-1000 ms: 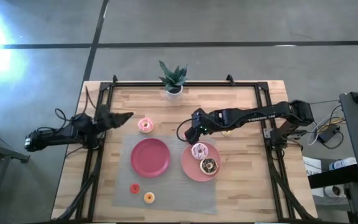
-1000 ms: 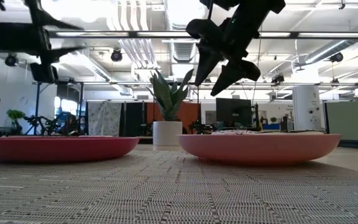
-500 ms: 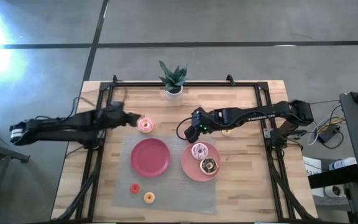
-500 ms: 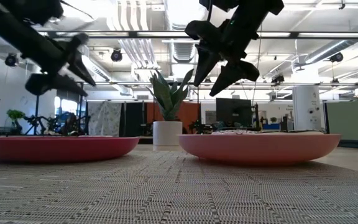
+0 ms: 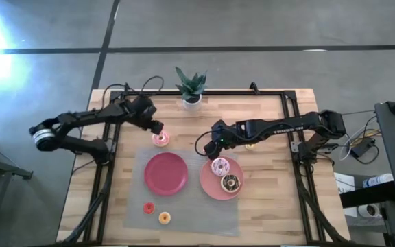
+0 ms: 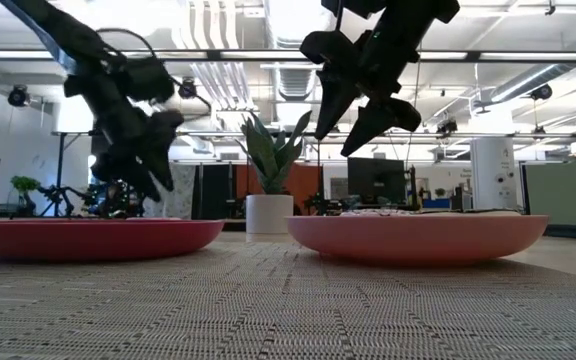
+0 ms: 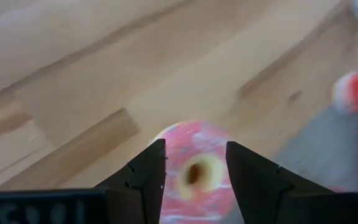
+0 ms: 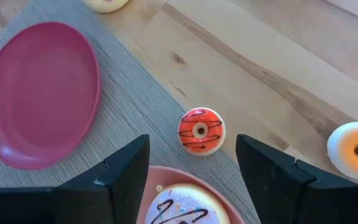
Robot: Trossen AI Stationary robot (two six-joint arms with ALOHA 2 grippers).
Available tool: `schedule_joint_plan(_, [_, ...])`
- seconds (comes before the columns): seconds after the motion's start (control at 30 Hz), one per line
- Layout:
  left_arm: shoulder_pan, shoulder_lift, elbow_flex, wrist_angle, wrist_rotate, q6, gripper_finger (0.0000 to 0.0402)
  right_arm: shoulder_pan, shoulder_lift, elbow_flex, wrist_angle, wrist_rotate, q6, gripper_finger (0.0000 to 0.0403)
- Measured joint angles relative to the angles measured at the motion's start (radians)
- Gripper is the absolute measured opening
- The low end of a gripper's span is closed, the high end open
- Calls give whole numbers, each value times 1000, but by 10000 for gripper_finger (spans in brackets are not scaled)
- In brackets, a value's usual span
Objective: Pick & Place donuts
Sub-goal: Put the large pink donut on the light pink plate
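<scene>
The pink donut (image 5: 160, 138) lies flat on the bare wood beyond the mat. My left gripper (image 5: 157, 129) hangs over it, open; in the left wrist view its fingers (image 7: 148, 177) stand on either side of the donut (image 7: 194, 171). My right gripper (image 5: 210, 145) hovers open near the pink plate (image 5: 208, 184), which holds the pale pink sprinkled donut (image 5: 219, 167) and the chocolate donut (image 5: 230, 183). In the right wrist view a tiny red donut (image 8: 199, 131) lies on the mat's edge, with an orange one (image 8: 356, 148) on the wood.
The red plate (image 5: 166, 173) sits on the grey woven mat (image 5: 184, 213). Two tiny donuts, red (image 5: 148, 207) and orange (image 5: 164, 218), lie near the mat's near edge. A potted plant (image 5: 190, 86) stands at the far edge. A dark frame (image 5: 108, 158) borders the table.
My left arm has swung in from the table's left edge toward the pink donut and has tipped its fingers downward over it. Its gripper now hangs lower, with the donut below the fingers.
</scene>
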Motion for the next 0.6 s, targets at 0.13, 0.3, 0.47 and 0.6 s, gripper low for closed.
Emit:
schedule_joint_plan(0.13, [10,90,34,-48,-14,93,142,0,0,0,-2,0,1,231])
schedule_joint_plan(0.3, [10,161,49,-62,-22,144,142,0,0,0,-5,-3,3,231])
schedule_joint_plan(0.47, [10,207,42,-62,3,192,142,0,0,0,-5,-3,2,231])
schedule_joint_plan(0.6, [11,234,40,-61,19,205,138,0,0,0,-5,-3,2,231])
